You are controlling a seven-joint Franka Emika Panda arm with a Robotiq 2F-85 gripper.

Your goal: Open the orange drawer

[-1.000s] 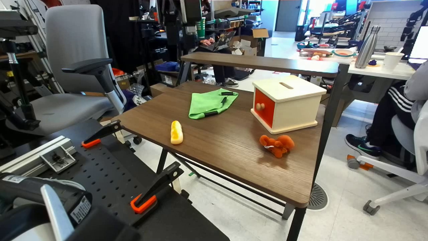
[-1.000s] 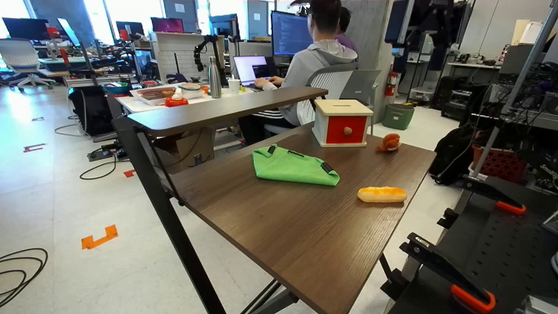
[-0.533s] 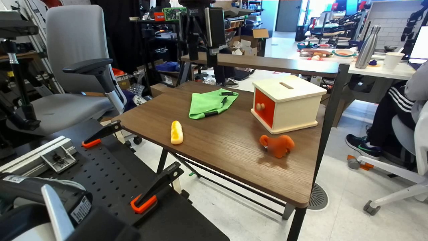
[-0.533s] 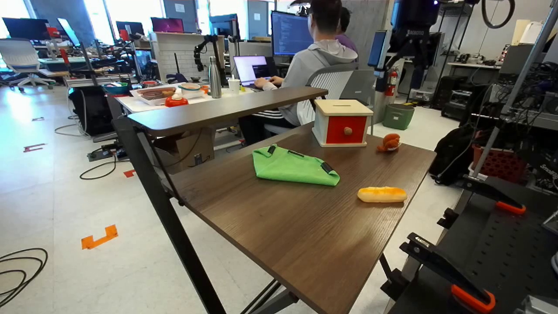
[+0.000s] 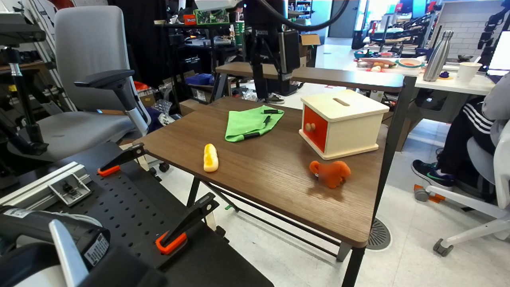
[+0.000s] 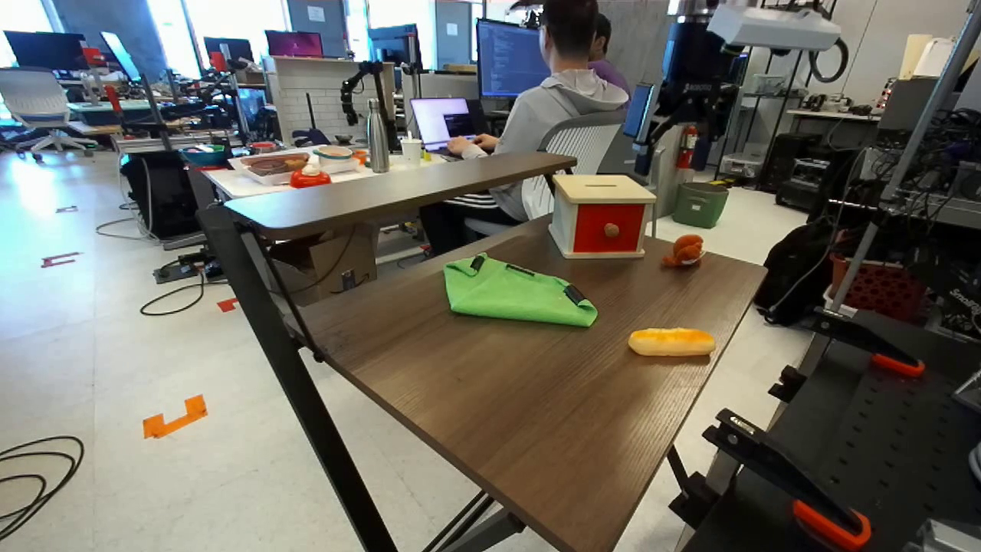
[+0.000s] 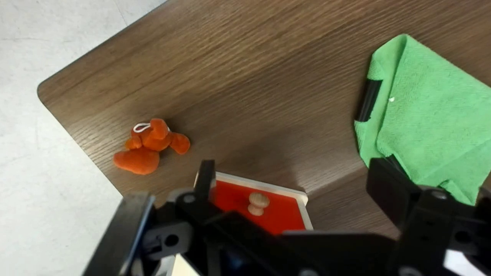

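Note:
The orange drawer [image 5: 320, 134] [image 6: 592, 230] is shut, its flat orange-red front flush in the light wooden box [image 5: 352, 137] [image 6: 604, 185]. A round wooden knob [image 5: 309, 127] [image 6: 611, 230] sticks out from its front. In the wrist view, the orange drawer [image 7: 282, 209] and its knob [image 7: 257, 203] show between my fingers, nearer the left finger, with the lower part of the front hidden by the gripper. My gripper [image 5: 273, 87] [image 6: 671, 159] [image 7: 292, 168] is open and empty, pointing down in the air above the table, apart from the knob.
A green cloth [image 5: 253, 121] lies left of the box in an exterior view. A lumpy orange plush toy [image 5: 331, 174] and a yellow bread roll [image 5: 210, 158] also lie on the brown table [image 5: 263, 167]. A raised shelf [image 5: 310, 74] runs along the table's far side.
My arm has moved across and lower, closer to the box: rightward in an exterior view, leftward in another. The gripper stays open. The drawer and the things on the table have not moved.

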